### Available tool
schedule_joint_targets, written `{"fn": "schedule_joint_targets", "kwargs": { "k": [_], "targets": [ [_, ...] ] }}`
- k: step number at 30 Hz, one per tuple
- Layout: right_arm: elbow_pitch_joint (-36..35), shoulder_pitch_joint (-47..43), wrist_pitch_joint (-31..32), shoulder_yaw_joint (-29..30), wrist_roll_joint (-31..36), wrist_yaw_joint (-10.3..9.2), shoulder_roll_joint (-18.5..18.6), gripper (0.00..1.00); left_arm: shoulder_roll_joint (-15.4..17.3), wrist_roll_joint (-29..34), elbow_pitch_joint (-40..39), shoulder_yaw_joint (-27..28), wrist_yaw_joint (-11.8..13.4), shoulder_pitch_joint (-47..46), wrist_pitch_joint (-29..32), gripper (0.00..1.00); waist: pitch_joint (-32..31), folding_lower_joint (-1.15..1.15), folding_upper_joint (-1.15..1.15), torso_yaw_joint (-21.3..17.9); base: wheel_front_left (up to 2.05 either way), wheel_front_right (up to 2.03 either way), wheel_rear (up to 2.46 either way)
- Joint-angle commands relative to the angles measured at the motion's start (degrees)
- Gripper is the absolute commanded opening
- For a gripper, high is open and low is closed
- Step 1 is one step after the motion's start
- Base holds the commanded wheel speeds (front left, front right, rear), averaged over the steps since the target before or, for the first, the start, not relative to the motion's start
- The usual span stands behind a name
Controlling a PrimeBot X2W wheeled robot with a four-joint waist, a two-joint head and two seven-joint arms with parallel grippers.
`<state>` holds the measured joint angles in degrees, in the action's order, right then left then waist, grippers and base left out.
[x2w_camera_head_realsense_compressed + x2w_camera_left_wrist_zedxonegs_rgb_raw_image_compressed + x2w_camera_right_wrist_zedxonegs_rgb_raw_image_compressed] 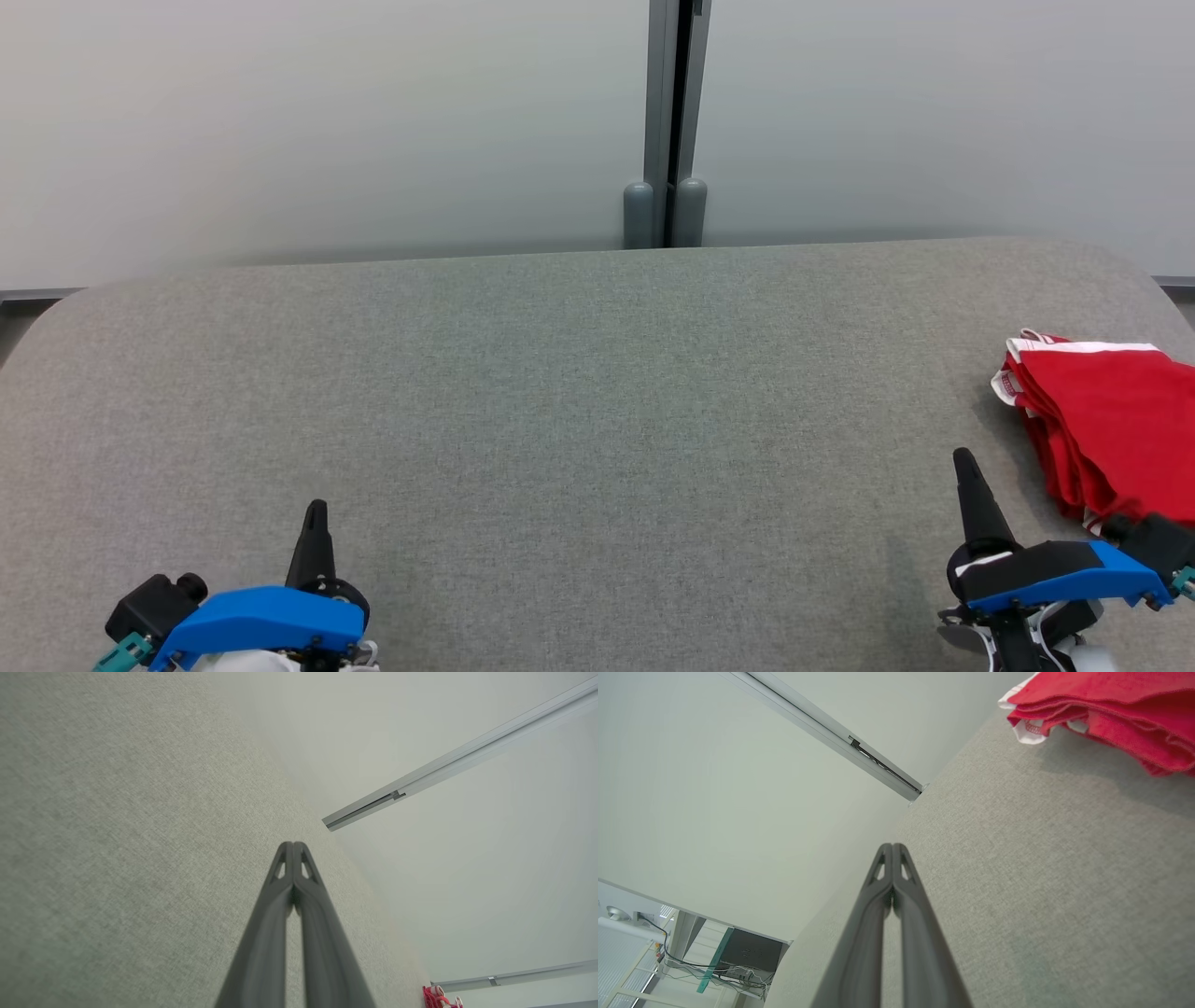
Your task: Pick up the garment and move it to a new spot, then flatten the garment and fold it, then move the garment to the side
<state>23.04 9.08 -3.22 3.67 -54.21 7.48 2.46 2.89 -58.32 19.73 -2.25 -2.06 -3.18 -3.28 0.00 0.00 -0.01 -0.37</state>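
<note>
**Both grippers closed and empty, red garment folded at the counter's right edge**

A wide, pale frosted wall [280,121] is seen across the back of the head view, split by a grey upright post [674,112] with two rounded grey caps [665,213] at its foot. In front of it the grey, felt-covered counter with rounded corners [560,392] is spread across the whole lower frame, and its middle is left bare.

Over to the right: the red cloth garment with white trim [1111,429] is found lying on the counter at its far right side, folded into a stack of layers, with part of it cut off by the frame edge. In the right wrist view the layered red edges and a white hem are picked out at the upper right, flat on the felt. A small corner of red and white is also caught at the bottom right of the left wrist view.

The right gripper [962,455] is held low at the lower right, just beside the garment's near left edge. Its two long dark fingers are pressed together tip to tip, and nothing is gripped between them. The fingertips are kept apart from the cloth. Whether the blue wrist housing [1064,565] behind them touches the garment's near corner cannot be told.

The left gripper [317,509] is parked at the lower left, well apart from the garment, over bare felt. Its fingers are likewise closed fully, and nothing is held.
</note>
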Motion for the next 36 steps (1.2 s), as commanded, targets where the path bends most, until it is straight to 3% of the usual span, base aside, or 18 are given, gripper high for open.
{"fn": "schedule_joint_targets", "kwargs": {
  "k": [1,36],
  "targets": [
    [-1.1,-0.2,0.4,0.2,-1.8,0.02,0.4,0.00,0.0,-1.4,-1.0,0.8,-0.4,-1.6,0.4,0.00,0.0,0.00,0.00,0.0,0.00,0.00,0.00],
    [-5.8,-1.9,5.8,1.8,-22.5,0.02,0.5,0.00,0.0,-20.0,-3.8,5.3,-3.4,-2.6,5.8,0.00,0.1,0.00,0.00,0.2,0.00,0.00,0.00]
  ]
}}
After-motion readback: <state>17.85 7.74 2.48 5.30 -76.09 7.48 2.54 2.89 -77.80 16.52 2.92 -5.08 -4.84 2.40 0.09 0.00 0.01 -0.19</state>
